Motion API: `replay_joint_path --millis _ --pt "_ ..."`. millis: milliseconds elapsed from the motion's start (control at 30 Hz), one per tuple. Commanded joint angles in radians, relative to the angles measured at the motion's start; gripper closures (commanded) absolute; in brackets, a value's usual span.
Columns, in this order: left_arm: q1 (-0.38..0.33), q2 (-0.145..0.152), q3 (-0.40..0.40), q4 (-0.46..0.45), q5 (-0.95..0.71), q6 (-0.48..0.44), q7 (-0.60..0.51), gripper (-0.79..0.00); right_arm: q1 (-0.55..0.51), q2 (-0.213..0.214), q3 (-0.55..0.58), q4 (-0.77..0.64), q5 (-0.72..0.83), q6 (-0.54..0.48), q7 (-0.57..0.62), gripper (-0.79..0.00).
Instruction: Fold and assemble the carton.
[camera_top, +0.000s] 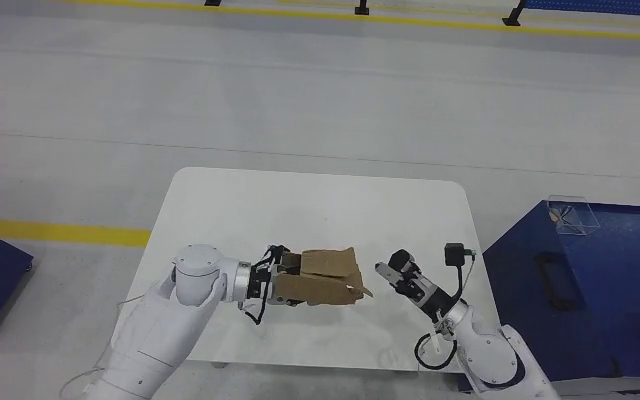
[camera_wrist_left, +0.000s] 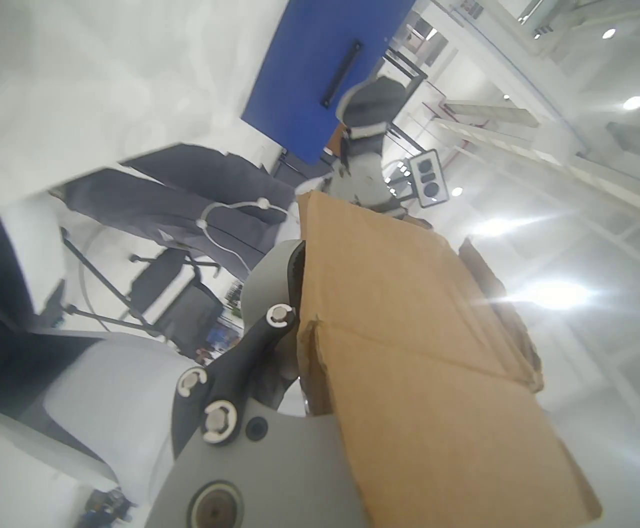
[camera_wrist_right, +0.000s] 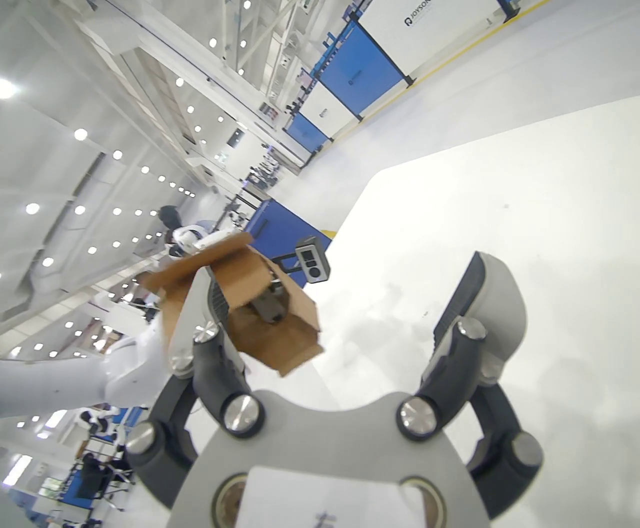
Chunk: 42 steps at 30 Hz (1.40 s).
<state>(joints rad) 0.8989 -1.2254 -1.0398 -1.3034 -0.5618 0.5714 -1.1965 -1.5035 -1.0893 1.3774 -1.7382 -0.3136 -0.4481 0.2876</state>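
Clamped on a wall of the carton (camera_top: 325, 275), my left pincer (camera_top: 283, 277) has one grey finger (camera_wrist_left: 285, 280) pressed flat on the outside of the brown board. In my right wrist view a second finger (camera_wrist_right: 270, 305) shows inside the box, so the wall is pinched between the two. The carton juts straight ahead of that pincer's fingertips, a squared-up brown tube with its far end open and loose flaps sticking out around that opening. One long creased panel (camera_wrist_left: 400, 310) runs away from my left wrist toward my other arm. My right pincer (camera_top: 390, 266) sits just off that open end, close to the nearest flap but apart from it. Its fingers are spread wide and hold nothing. From my right wrist the carton's mouth (camera_wrist_right: 300, 325) faces me, beyond one of my fingertips (camera_wrist_right: 205, 290) rather than between the two. The white table (camera_top: 300, 200) lies under both pincers, which sit well in from its edge nearest me with the carton between them. The box hangs above the tabletop. A blue cabinet (camera_top: 570, 290) stands off the table, outward of my right pincer.
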Motion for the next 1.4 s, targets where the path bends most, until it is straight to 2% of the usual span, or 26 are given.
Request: replay_joint_path --millis 0,133,400,767,933,1200,1367 --pt "-0.006 -0.004 -0.003 0.025 -0.06 0.038 0.011 0.0 0.004 -0.002 -0.013 0.005 -0.067 0.007 -0.023 -0.785" --pt "-0.027 -0.005 0.013 0.051 -0.08 0.067 0.017 0.0 0.002 -0.008 -0.039 0.007 -0.11 0.013 -0.062 -0.785" --pt "-0.034 0.005 0.025 0.048 -0.081 0.057 0.005 0.0 0.014 -0.014 -0.072 0.034 -0.147 0.041 -0.061 -0.785" --pt "-0.035 0.016 0.027 0.048 -0.086 0.031 -0.005 0.0 0.059 -0.037 -0.209 0.09 -0.199 0.059 -0.038 -0.785" --pt "-0.041 0.019 0.033 0.062 -0.092 0.025 -0.007 0.0 0.064 -0.038 -0.18 0.081 -0.156 0.051 -0.066 -0.785" --pt "-0.047 0.022 0.042 0.075 -0.103 0.014 -0.011 0.0 0.068 -0.04 -0.196 0.081 -0.143 0.05 -0.002 -0.785" --pt "-0.055 0.023 0.05 0.089 -0.1 0.01 0.008 0.0 0.076 -0.041 -0.178 0.07 -0.119 0.031 -0.034 -0.785"
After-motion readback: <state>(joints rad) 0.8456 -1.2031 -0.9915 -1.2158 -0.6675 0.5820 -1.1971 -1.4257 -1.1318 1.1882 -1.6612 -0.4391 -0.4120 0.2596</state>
